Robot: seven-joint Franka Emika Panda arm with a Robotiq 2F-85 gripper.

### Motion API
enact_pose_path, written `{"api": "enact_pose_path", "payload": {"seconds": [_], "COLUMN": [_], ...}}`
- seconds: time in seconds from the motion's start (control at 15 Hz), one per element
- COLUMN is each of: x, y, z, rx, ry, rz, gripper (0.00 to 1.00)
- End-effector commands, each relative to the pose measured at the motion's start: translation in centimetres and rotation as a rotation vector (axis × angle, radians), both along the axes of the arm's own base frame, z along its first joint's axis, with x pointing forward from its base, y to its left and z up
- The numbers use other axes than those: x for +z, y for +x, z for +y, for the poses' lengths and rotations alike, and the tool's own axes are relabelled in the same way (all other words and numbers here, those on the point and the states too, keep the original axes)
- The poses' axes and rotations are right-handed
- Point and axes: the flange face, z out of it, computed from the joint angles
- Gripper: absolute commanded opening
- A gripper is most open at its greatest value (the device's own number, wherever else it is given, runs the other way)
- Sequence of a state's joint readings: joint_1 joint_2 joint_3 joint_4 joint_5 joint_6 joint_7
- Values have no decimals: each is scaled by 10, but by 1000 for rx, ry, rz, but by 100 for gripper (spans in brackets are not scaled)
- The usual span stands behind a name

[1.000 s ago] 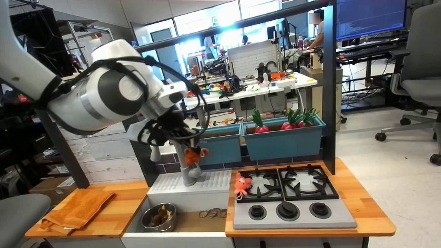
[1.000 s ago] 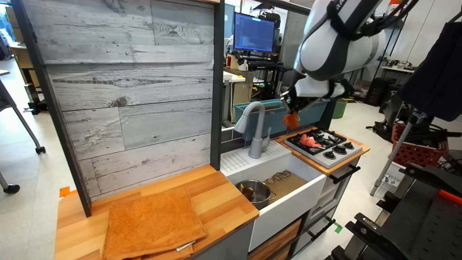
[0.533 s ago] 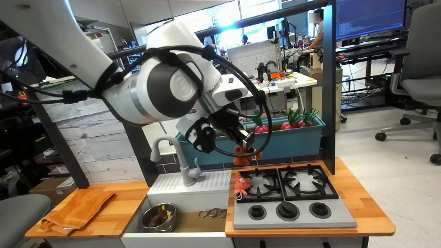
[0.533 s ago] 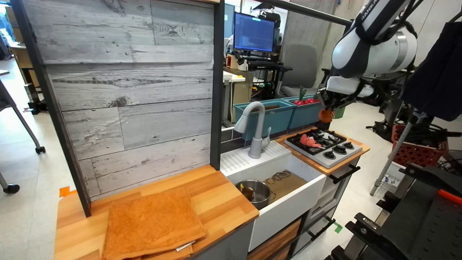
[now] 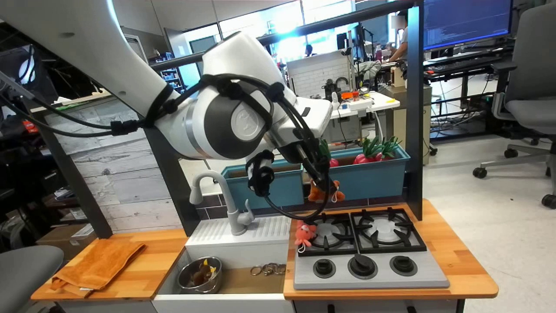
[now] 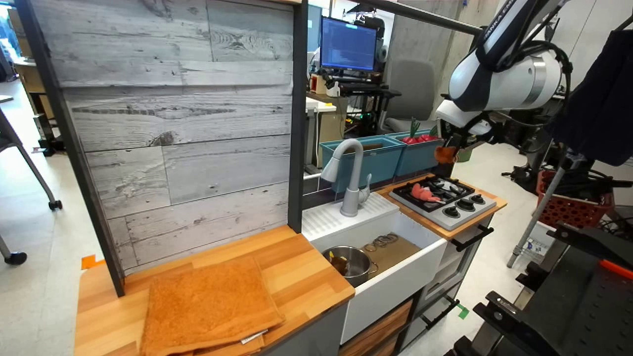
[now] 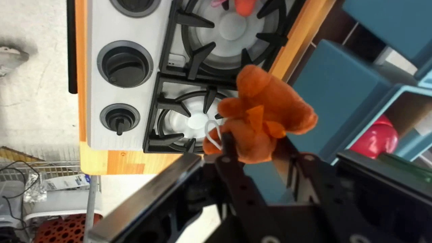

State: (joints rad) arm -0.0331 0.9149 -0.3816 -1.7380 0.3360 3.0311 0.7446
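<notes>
A fuzzy orange-brown plush toy (image 7: 270,98) with a white loop hangs at my fingertips in the wrist view. My gripper (image 7: 257,141) is opening around it, with one dark finger on each side of its body. In both exterior views the gripper (image 5: 325,179) and plush toy (image 6: 446,155) are in the air above the back of the stove, in front of a teal planter. A coral-pink plush toy (image 5: 305,232) lies on the black grate at the stove's near-sink side. Only its edge shows at the top of the wrist view.
The stove (image 5: 371,265) has black grates and knobs. Radishes stand in the teal planter (image 5: 365,176) behind it. To its side are a grey faucet (image 6: 351,183) and a sink holding a metal pot (image 5: 200,274) and several rings (image 5: 268,268). An orange towel (image 5: 100,263) lies on the counter.
The arm has carried the orange-brown plush toy from beside the faucet to over the stove, rightward in both exterior views. The hand has tilted lately. The coral-pink toy has stayed put.
</notes>
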Motion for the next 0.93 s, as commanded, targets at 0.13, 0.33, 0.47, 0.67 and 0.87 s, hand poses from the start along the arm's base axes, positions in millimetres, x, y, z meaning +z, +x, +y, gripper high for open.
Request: {"api": "enact_pose_path", "payload": {"seconds": [0.13, 0.33, 0.47, 0.67, 0.87], "x": [-6, -9, -15, -8, 7], "y": [14, 17, 11, 4, -4], "z": [15, 66, 109, 170, 218], "rx": [-191, -49, 43, 195, 337], "ry": [-32, 60, 88, 161, 236], "rz": [-218, -146, -111, -72, -37], "gripper": [81, 99, 100, 100, 100]}}
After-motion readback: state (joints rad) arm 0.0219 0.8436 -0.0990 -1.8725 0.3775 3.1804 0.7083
